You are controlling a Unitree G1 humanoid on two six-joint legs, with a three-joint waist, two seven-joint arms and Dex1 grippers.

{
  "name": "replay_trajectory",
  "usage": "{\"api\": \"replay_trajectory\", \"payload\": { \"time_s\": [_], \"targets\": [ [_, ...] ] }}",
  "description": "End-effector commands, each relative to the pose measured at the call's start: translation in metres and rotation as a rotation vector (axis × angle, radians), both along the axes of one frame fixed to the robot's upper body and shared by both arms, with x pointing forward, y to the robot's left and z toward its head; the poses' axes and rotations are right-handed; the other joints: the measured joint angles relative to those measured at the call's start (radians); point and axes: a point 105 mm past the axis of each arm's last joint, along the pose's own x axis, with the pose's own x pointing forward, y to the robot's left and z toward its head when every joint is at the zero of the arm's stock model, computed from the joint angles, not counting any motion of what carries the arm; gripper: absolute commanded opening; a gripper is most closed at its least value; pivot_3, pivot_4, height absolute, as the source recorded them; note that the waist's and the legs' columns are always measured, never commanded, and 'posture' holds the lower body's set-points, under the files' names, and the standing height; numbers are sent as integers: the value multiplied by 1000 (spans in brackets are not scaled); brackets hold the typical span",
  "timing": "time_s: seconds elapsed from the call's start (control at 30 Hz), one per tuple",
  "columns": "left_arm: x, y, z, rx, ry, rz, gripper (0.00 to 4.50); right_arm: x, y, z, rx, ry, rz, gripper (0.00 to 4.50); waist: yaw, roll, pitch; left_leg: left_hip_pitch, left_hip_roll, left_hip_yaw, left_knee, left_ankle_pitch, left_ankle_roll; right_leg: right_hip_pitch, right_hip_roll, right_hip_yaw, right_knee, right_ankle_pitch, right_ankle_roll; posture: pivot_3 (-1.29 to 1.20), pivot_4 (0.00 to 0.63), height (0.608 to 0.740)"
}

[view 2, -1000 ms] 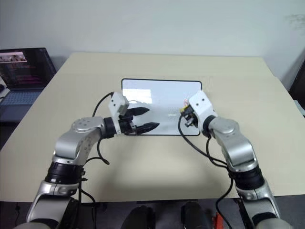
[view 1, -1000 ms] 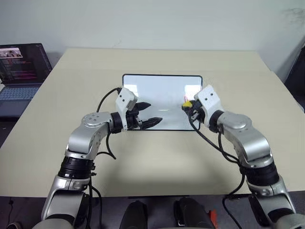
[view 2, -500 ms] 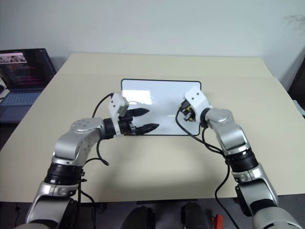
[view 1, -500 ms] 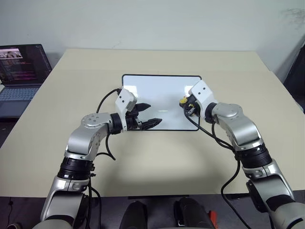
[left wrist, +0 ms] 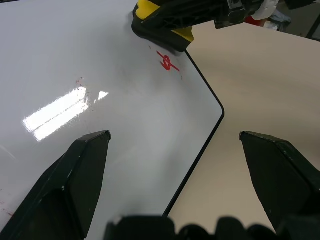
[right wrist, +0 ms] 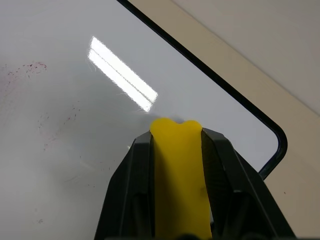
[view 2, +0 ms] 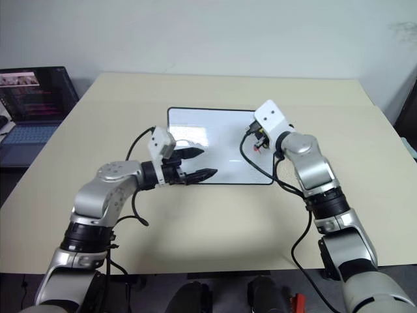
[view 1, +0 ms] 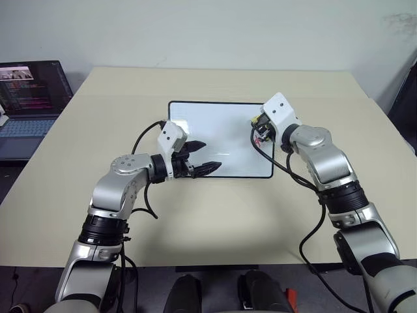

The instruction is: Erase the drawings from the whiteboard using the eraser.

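The whiteboard (view 1: pixel 221 112) lies flat in the middle of the table, and its black frame shows along the edge. My right gripper (view 1: pixel 257 128) is over the board's right side, shut on the yellow eraser (right wrist: pixel 180 190), whose end presses toward the white surface (right wrist: pixel 75 110). In the left wrist view a small red drawing (left wrist: pixel 169 62) sits just beside the eraser (left wrist: pixel 152 15), close to the board's rounded corner. Faint red smudges (right wrist: pixel 27 67) remain on the board. My left gripper (view 1: pixel 212 154) hovers open over the board's near left part, holding nothing.
An open laptop (view 1: pixel 29 98) with a dark screen sits at the far left, off the beige table (view 1: pixel 215 215). A cable runs from the right wrist over the board's near right corner. A wall rises behind the table.
My right gripper has carried the eraser away from me along the board's right side, toward its far corner. The left arm has stayed put.
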Motion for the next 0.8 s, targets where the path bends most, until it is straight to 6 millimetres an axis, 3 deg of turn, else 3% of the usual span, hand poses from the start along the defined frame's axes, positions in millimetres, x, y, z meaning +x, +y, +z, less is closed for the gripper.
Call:
{"api": "replay_trajectory", "payload": {
  "time_s": [0.03,0.13,0.27,0.4,0.5,0.63,0.73,0.8],
  "targets": [
    [-3,-2,14,-11,-58,-17,4500,-13,-5,-39,-87,151,50,977,0,0,0,0,0,0,0,0,0,0,0,0,0,0,0,0,150,740],
    [-3,-1,13,-13,-57,-15,4500,-27,-4,-58,-153,217,112,977,-1,0,0,2,0,0,0,0,0,1,0,0,0,0,0,0,150,740],
    [-3,-2,13,-14,-55,-16,4500,-28,-2,-55,-175,188,118,977,-3,0,0,5,0,1,0,0,0,3,1,1,1,-2,3,0,150,740],
    [-4,-3,12,-15,-50,-20,4500,-4,-10,-14,-149,-20,-3,977,-4,0,0,6,1,1,0,1,1,4,2,2,1,0,3,0,150,740],
    [-4,-3,11,-13,-45,-22,4500,3,-16,3,-146,-92,-45,977,-1,0,0,6,1,1,0,2,2,3,2,1,1,0,3,0,150,740],
    [-5,-3,10,-13,-40,-23,4500,-3,-18,-15,-194,-19,-7,977,1,0,0,3,1,1,0,2,2,2,1,1,0,2,-2,0,150,740],
    [-5,-1,8,-11,-34,-20,4500,-25,-13,-51,-269,133,107,977,1,-1,0,2,0,1,0,2,2,2,0,1,-1,2,-1,0,150,740],
    [-5,0,7,-9,-31,-19,4500,-35,-12,-64,-301,181,152,977,1,-1,-1,3,0,1,-1,2,2,2,0,1,-1,2,-1,0,150,740]
  ]
}}
